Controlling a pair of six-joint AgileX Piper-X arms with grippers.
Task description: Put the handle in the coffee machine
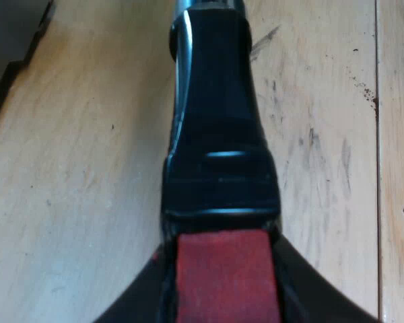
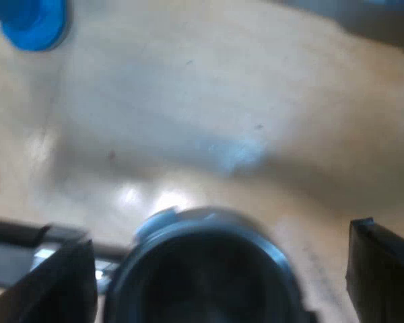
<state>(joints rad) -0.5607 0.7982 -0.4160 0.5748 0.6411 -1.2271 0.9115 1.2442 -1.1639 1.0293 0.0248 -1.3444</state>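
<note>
My left hand (image 1: 222,303) is clamped on the red end of the black glossy handle (image 1: 215,128), carrying it over the pale wooden desk (image 1: 74,202). This grip probably lets the far metal end lead into the machine. Which desk edge is nearest I cannot tell. My right hand (image 2: 215,245) is spread wide on either side of a round, metal-rimmed dark cup (image 2: 209,276), likely that far end, placed to steady it. A blue round tamper (image 2: 32,23) stands well apart.

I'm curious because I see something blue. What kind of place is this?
Probably a coffee-making spot, though I can't be sure: a wooden tabletop, a blue tamper, and a dark handle ending in red.
</note>
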